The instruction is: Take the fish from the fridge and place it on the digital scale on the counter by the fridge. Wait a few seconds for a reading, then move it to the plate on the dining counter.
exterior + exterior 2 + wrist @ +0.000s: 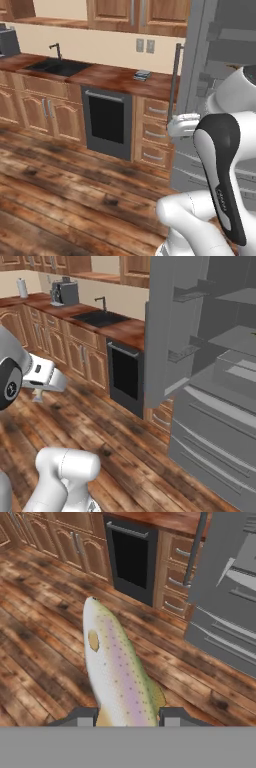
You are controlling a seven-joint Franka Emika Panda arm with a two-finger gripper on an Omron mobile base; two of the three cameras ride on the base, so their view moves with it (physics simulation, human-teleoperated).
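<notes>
Kitchen floor below, fridge [210, 356] door open, fingers [127, 716] clamped on fish [115, 667]

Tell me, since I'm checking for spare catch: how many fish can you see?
1: the fish is clamped in the pincer, hanging over the wooden floor. More may sit hidden inside the fridge.

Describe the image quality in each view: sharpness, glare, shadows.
Left base view: soft, slightly blurred; pale sheen on the counter. Right base view: equally soft, the open fridge flat grey, evenly lit. Hand view: the fish between the fingers is sharpest; floor planks behind look smeared; no hard shadows.
</notes>
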